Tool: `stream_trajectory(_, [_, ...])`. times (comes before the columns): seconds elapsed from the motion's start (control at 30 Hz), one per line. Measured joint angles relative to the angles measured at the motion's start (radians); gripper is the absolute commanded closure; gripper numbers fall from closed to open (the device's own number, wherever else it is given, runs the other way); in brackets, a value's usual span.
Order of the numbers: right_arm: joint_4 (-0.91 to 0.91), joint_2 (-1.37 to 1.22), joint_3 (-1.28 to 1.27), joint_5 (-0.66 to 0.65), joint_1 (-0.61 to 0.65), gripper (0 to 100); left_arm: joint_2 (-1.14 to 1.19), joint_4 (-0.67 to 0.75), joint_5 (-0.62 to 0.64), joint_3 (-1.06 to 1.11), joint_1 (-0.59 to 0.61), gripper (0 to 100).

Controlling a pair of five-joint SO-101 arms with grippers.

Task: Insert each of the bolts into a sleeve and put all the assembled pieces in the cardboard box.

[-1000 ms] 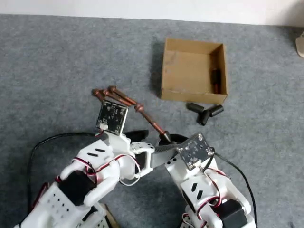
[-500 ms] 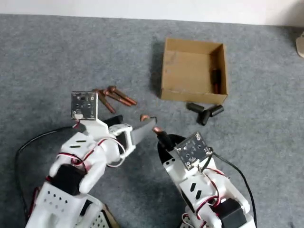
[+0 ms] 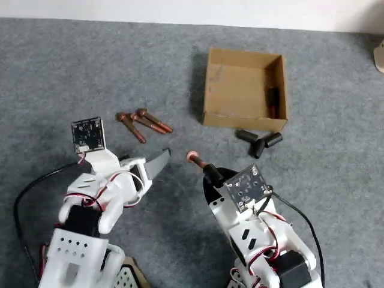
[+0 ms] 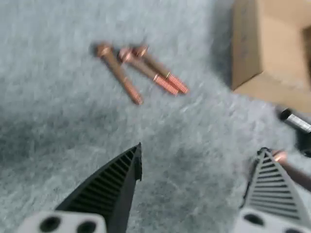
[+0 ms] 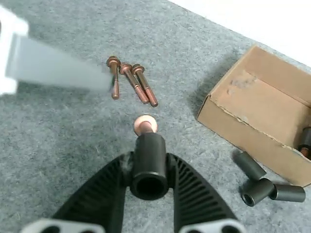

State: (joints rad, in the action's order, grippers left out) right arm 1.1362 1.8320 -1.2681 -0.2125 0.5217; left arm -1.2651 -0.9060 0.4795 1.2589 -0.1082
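Note:
My right gripper (image 3: 210,175) (image 5: 148,165) is shut on a black sleeve (image 3: 211,173) (image 5: 148,151) with a copper bolt pushed into it; the bolt's head (image 3: 192,157) (image 5: 145,124) sticks out at the far end. My left gripper (image 3: 148,162) (image 4: 199,160) stands open just left of that head, holding nothing. Three loose copper bolts (image 3: 143,123) (image 4: 138,73) (image 5: 131,83) lie together on the grey carpet beyond the left gripper. Three bare sleeves (image 3: 258,141) (image 5: 265,187) lie in front of the cardboard box (image 3: 213,90) (image 5: 243,109). One assembled piece (image 3: 272,102) rests inside the box by its right wall.
Grey carpet covers the whole table. A pale object (image 3: 379,57) sits at the far right edge. Open carpet lies left of the bolts and between the box and the grippers. A black cable (image 3: 36,183) loops beside the left arm.
My left gripper drew back to the left. The bolt now sits deeper in the sleeve held by my right gripper, which barely moved.

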Motion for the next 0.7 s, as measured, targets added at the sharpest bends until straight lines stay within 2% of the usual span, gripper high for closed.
stream_trajectory(0.13, [0.003,-0.002,-0.123,-0.003,-0.031,99.2,0.000,0.072,0.000,0.069,0.008,67])
stream_trajectory(0.23, [0.018,-0.052,-0.183,-0.078,-0.092,99.2,0.000,0.124,0.000,0.112,0.009,67])
stream_trajectory(0.4, [0.023,-0.282,-0.187,-0.170,-0.193,99.1,0.000,0.158,0.000,0.126,0.008,67])
stream_trajectory(0.7, [0.006,-0.735,-0.103,-0.178,-0.210,99.1,0.000,0.160,0.000,0.146,0.009,67])
